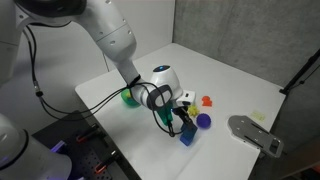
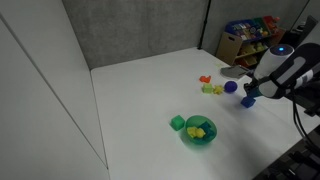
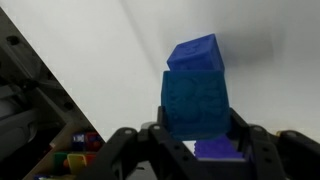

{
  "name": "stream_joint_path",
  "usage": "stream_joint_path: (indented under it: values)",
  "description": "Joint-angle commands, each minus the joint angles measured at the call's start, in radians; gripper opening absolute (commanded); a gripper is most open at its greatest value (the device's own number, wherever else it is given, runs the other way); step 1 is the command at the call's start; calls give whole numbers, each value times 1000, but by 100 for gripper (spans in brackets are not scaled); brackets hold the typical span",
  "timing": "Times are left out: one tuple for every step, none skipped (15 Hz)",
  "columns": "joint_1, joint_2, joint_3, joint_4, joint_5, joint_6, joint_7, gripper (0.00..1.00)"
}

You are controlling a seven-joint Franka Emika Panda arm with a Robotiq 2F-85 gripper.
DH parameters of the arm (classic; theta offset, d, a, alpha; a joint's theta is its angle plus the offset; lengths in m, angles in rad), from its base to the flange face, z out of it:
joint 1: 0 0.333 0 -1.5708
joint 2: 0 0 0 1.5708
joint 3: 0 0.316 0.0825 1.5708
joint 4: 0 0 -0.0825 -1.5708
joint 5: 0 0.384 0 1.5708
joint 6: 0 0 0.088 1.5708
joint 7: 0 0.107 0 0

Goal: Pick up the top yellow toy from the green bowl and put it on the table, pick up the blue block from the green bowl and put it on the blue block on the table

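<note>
In the wrist view my gripper [image 3: 197, 140] is shut on a dark blue block [image 3: 197, 100]. A brighter blue block [image 3: 195, 53] lies on the white table [image 3: 110, 50] right beyond it; I cannot tell if they touch. In both exterior views the gripper [image 1: 183, 124] [image 2: 250, 93] hangs over the blue blocks [image 1: 187, 138] [image 2: 247, 102]. The green bowl [image 2: 188, 137] stands well apart and holds a yellow toy [image 2: 199, 130]. The arm partly hides the bowl in an exterior view [image 1: 128, 98].
A purple ball [image 1: 204, 121] [image 2: 231, 87] lies beside the blocks. An orange toy [image 1: 207, 101] [image 2: 204, 79] and yellow-green pieces [image 2: 212, 89] lie beyond it. A green block [image 2: 177, 123] sits by the bowl. A grey object [image 1: 255, 135] lies near the table edge.
</note>
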Motion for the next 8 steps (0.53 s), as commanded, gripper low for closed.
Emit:
stream_joint_path:
  values:
    - [6,20,-15,29,35,-11,-18,33]
    - [2,14,-12,24,39,-5,-23,83]
    - [-1,5,-9,18,40,-5,-30,84]
    - [-6,-15,0,7,38,-11,-42,91]
    - [-9,-35,9,-4,34,-12,-53,97]
    - [-8,-59,16,-16,28,-19,-67,100]
    - [-3,-81,19,-27,22,-26,-80,100]
    - [-2,-104,27,-35,19,-38,-92,100]
